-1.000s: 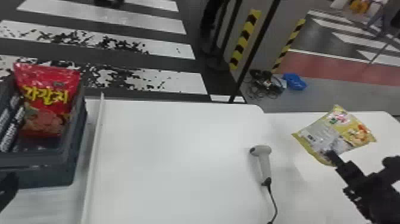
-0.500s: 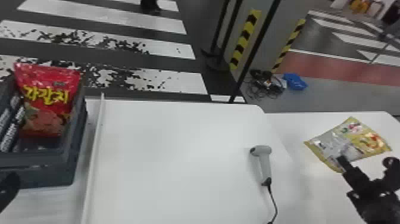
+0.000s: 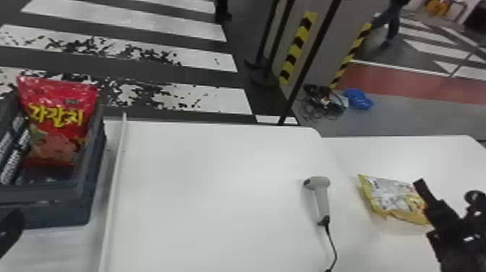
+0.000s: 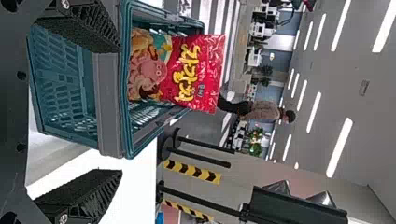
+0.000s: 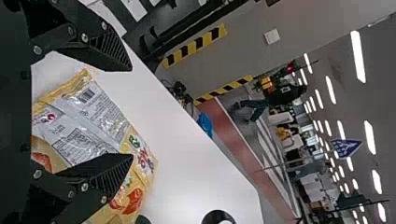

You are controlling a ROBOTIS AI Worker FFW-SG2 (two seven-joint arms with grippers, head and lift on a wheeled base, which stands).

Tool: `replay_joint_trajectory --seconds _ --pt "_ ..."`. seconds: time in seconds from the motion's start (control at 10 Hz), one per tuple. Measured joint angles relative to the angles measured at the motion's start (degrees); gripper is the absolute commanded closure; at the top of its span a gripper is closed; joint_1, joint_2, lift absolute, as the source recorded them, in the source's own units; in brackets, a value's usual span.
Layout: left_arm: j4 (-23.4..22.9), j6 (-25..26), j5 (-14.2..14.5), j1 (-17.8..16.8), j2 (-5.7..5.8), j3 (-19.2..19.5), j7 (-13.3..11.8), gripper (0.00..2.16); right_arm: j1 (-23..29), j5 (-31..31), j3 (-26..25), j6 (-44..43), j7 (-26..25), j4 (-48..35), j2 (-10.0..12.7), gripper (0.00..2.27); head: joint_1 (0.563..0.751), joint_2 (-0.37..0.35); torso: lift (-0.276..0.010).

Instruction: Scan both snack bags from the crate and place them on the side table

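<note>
Okay, got the yellow snack bag (image 3: 397, 197) sitting over on the side table (image 3: 434, 152), with its barcode side facing up. Lying pretty flat, though a bit rumpled, and well apart from the crate (image 3: 61, 217). Right by it, seeing the right gripper (image 3: 446, 188) with its fingers spread wide, so not clamped on anything. Looking through the right wrist view, can spot one finger of the right gripper (image 5: 131, 112) over part of the bag and the other out past its edge. Can't tell about actual contact there, tbh. Over on the left, got the red snack bag (image 3: 58, 126) standing up inside the crate, with its printed front toward the robot and its top poking above the rim. Also seeing a bit of the left gripper (image 3: 11, 229) at the left edge of the head view, near the crate. From the left wrist view, can see the fingers of the left gripper (image 4: 120, 110) well apart and gripping nothing, pointing toward the crate and that red bag. As for the scanner (image 3: 322, 195), resting on the main table (image 3: 217, 188), nearer to the yellow bag than to the crate, with its cable (image 3: 333, 246) trailing toward the robot. Can also make out a narrow raised white strip (image 3: 116, 173) running along the main table, between the crate and the scanner.
</note>
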Motion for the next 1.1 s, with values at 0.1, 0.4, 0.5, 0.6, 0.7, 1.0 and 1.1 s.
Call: replay_joint_trajectory --seconds 0.1,0.4,0.5,0.6,0.7,1.0,1.1 --pt "0.0 -0.1 0.0 0.0 0.04 0.0 0.0 0.07 2.7 -0.2 0.5 -0.5 0.7 -6.5 2.3 0.03 0.695 -0.350 -0.095" --pt "-0.8 -0.3 0.0 0.1 0.10 -0.2 0.0 0.07 12.4 1.0 9.3 -6.0 1.4 -25.9 9.3 0.02 0.695 -0.350 -0.095" --pt "-1.2 -0.2 0.0 0.2 0.06 -0.2 0.0 0.07 15.3 3.1 13.7 -7.7 1.3 -31.1 11.4 0.02 0.695 -0.350 -0.095" --pt "-1.6 -0.2 0.0 0.4 0.04 -0.2 0.2 0.07 17.6 6.2 18.2 -8.8 1.0 -35.2 13.3 0.02 0.695 -0.348 -0.095" --pt "-2.0 -0.2 0.0 0.6 0.04 -0.2 0.7 0.07 19.3 9.8 22.8 -9.1 0.2 -37.8 14.8 0.02 0.695 -0.279 -0.095" --pt "-4.3 0.0 -1.1 1.1 -0.36 -1.6 3.6 0.07 23.9 18.9 34.2 -9.0 -4.7 -42.1 18.4 0.02 0.695 -0.149 -0.095" --pt "-4.6 0.1 -1.4 1.0 -0.54 -2.3 5.0 0.07 26.0 21.6 37.8 -9.5 -7.4 -43.7 19.2 0.02 0.695 -0.112 -0.095"
